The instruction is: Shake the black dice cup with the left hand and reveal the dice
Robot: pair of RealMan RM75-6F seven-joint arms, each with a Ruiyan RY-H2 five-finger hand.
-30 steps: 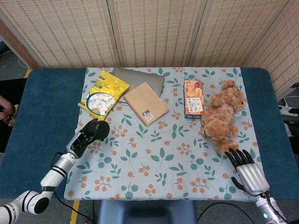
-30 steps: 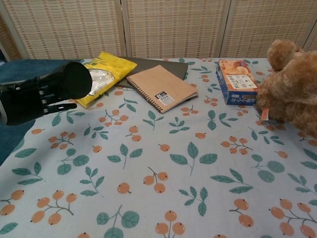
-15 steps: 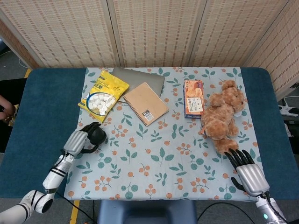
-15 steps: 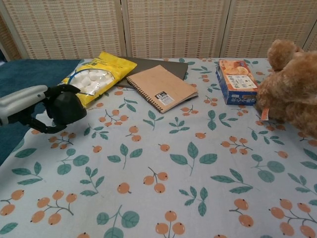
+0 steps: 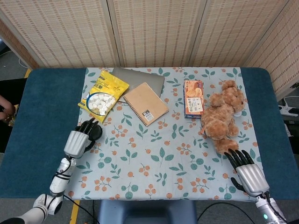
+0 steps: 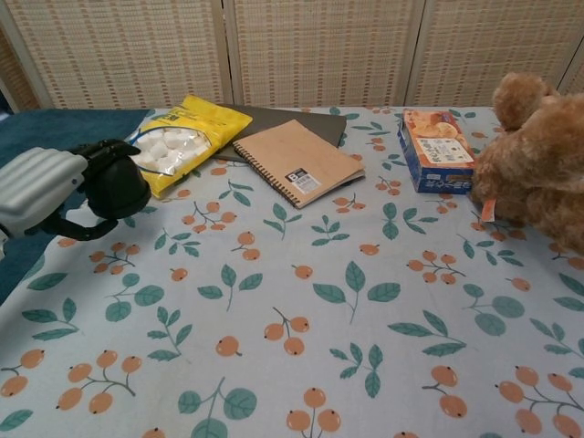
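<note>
Head view. Left hand [image 5: 77, 140]: at the left edge of the floral tablecloth [image 5: 159, 158], fingers curled over and gripping the black dice cup [image 5: 95, 132], which sits low at the cloth, near the yellow marshmallow bag [image 5: 103, 92]; whether the cup rests on the cloth cannot be told. Right hand [image 5: 247, 171]: near right corner, fingers spread apart, holding nothing, just near of the brown teddy bear [image 5: 222, 114]. Far side of cloth, left to right: marshmallow bag, grey laptop [image 5: 145, 78] lying partly under a tan spiral notebook [image 5: 145, 103], orange snack box [image 5: 193, 98], teddy bear. Blue table [image 5: 37, 116] shows around the cloth.

Chest view. Left hand [image 6: 41, 190]: far left, fingers wrapped around the black dice cup [image 6: 119, 185], cup near of the marshmallow bag [image 6: 178, 137]. Spiral notebook [image 6: 297, 161] overlaps the laptop [image 6: 292, 117]. Snack box [image 6: 436, 149] stands just left of the teddy bear [image 6: 538, 164]. Right hand not seen here.
</note>
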